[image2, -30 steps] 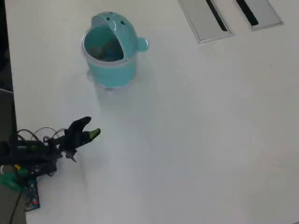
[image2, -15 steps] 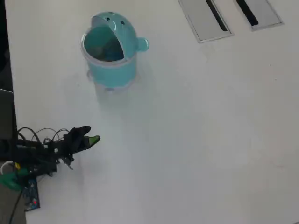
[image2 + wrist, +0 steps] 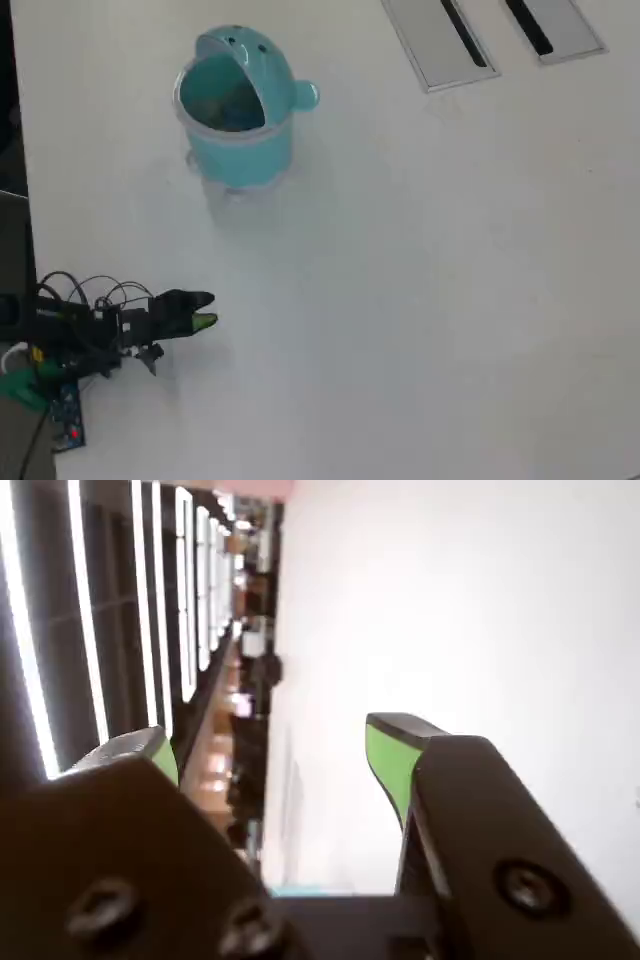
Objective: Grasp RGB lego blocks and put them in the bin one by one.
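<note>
The hand has moved down the bench, open and empty. One bin.

The hand has drawn back down the overhead view, seemingly lower and flatter.

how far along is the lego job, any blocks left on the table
No loose blocks show on the white table in the overhead view. The bin stands with its lid up and something dark inside, too blurred to call blocks. The tool is open with nothing between its green-tipped fingers. So nothing is in hand; whether all three went in can't be confirmed.
</note>
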Available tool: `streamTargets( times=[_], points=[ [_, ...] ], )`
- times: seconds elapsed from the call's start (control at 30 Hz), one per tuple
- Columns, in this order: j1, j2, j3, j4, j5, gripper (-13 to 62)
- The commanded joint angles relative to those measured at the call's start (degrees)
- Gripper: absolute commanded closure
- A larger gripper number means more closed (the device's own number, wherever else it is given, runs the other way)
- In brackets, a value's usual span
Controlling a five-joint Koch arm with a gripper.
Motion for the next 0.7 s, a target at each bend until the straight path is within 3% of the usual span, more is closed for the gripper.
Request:
streamTargets(
  times=[0.0,0.67],
  points=[
    [-0.18,3.69,4.39,1.67,0.79,13.7],
    [-3.34,3.25,4.39,24.96,0.88,13.9]
  ],
)
